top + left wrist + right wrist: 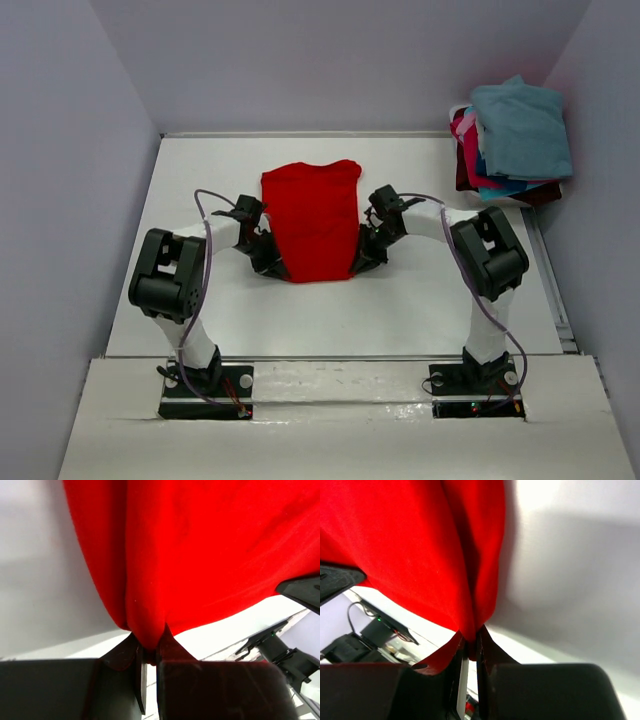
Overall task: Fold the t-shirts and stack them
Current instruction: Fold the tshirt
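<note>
Across the white table [420, 300] stretches a bright red cloth t-shirt [312, 220], soft, light and limp by the look of it, likely to sag wherever unsupported and best held at its corners. A loose heap of teal-blue, pink, blue and dark maroon shirts [515, 140] sits well apart, off the red shirt's far right, with bare tabletop flanking the red shirt for folding. The left gripper [150, 640] and right gripper [471, 637] each clamp the red shirt's near hem at its corners.
</note>
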